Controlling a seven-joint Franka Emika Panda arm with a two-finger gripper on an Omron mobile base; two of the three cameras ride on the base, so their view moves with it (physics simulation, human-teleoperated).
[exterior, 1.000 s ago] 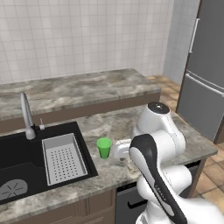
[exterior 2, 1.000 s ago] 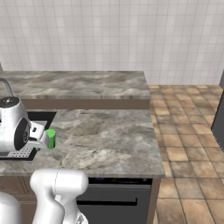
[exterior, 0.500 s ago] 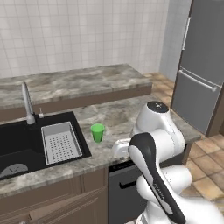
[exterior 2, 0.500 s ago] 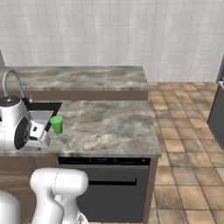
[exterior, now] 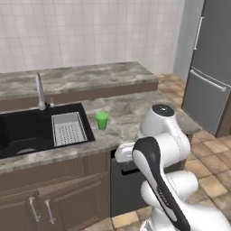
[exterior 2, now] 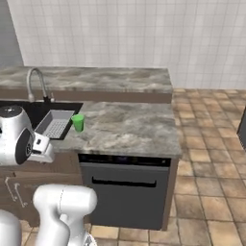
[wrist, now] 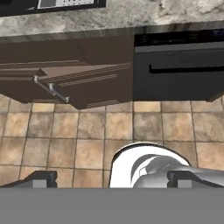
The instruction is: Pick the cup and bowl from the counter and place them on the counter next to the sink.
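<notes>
Sink point(exterior: 27, 128) cut by left edge; fridge point(exterior: 212, 72) cropped right

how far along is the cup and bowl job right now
Partly done, by the look of it: the small bright green tapered cup stands upright on the mottled grey-beige stone counter, just beside the black recessed sink and its light grey drainer tray. In hand: nothing; the two-finger gripper is open and points at the tiled floor. Left: the bowl, which still has to be fetched and set beside the sink.
</notes>
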